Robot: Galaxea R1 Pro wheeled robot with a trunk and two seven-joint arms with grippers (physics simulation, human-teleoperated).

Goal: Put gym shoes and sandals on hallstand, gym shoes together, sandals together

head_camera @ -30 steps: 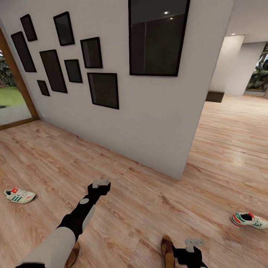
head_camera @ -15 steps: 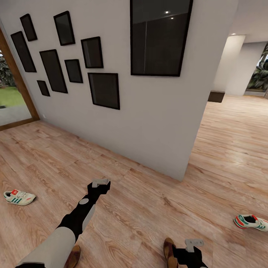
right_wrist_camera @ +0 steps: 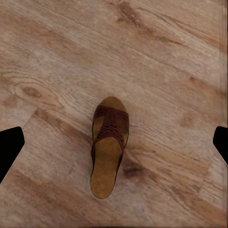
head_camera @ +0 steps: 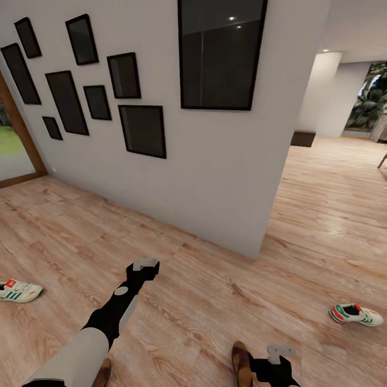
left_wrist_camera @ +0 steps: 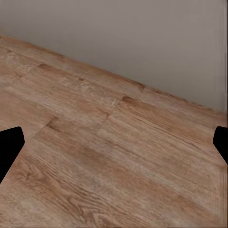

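Observation:
On the corridor floor lie two gym shoes: one at the far left, the other at the far right. A brown sandal lies close beside my right gripper; in the right wrist view this sandal rests flat on the planks below the open fingers. The second sandal peeks out from under my left forearm. My left gripper hangs open over bare planks near the wall. The hallstand is out of view.
A grey wall with several black picture frames runs diagonally ahead and ends at a corner. A glass door is at far left. Beyond the corner the floor opens toward a dark low bench.
The camera has moved, so the wall and shoes have shifted left in the picture. Both arms hold the same pose and both grippers stay open.

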